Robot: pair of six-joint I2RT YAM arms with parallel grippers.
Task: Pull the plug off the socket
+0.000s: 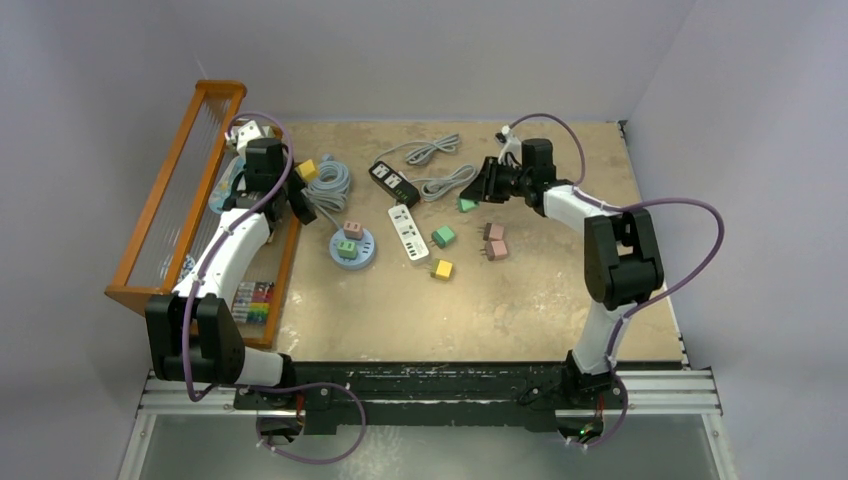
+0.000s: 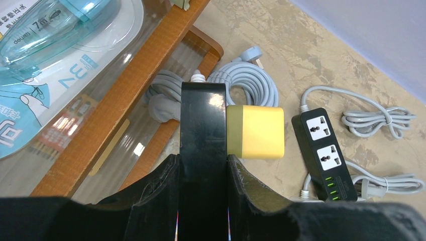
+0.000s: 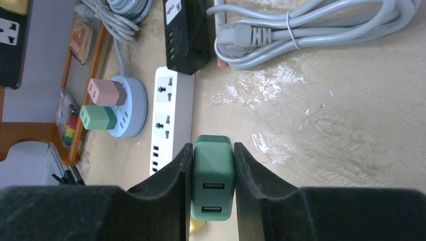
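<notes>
My left gripper (image 1: 291, 192) is shut on a black power strip (image 2: 202, 120) and holds it by the orange tray. A yellow plug (image 2: 254, 132) sits in that strip's side, right of my fingers; it also shows in the top view (image 1: 307, 170). My right gripper (image 3: 213, 173) is shut on a dark green plug (image 3: 213, 175) with two USB ports, held a little above the table. In the top view this gripper (image 1: 482, 190) is at the back centre, with the green plug (image 1: 467, 205) at its tips.
On the table lie a second black power strip (image 1: 392, 182), a white power strip (image 1: 409, 232), a round blue socket (image 1: 352, 247) bearing a pink and a green plug, and loose green (image 1: 444, 236), yellow (image 1: 441, 269) and pink (image 1: 494, 241) plugs. Grey cables (image 1: 440, 180) lie behind them. The orange tray (image 1: 170, 190) stands at the left.
</notes>
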